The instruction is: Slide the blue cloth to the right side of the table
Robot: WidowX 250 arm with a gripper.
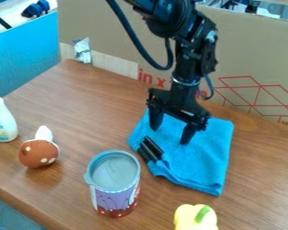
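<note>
The black gripper (170, 133) hangs from the top over a folded blue cloth (207, 155), its two fingers spread apart with nothing between them. A small black object (150, 149), like a short pair of cylinders, lies on the cloth's left edge, just below and left of the fingers. Whether the fingertips touch the cloth, I cannot tell.
A lidded purple and red cup (114, 184) stands at front centre. To its left are a brown and white mushroom-like toy (39, 150) and a white bottle (1, 120). A yellow pepper (195, 218) lies at the front edge. Cardboard (248, 72) walls the table's back.
</note>
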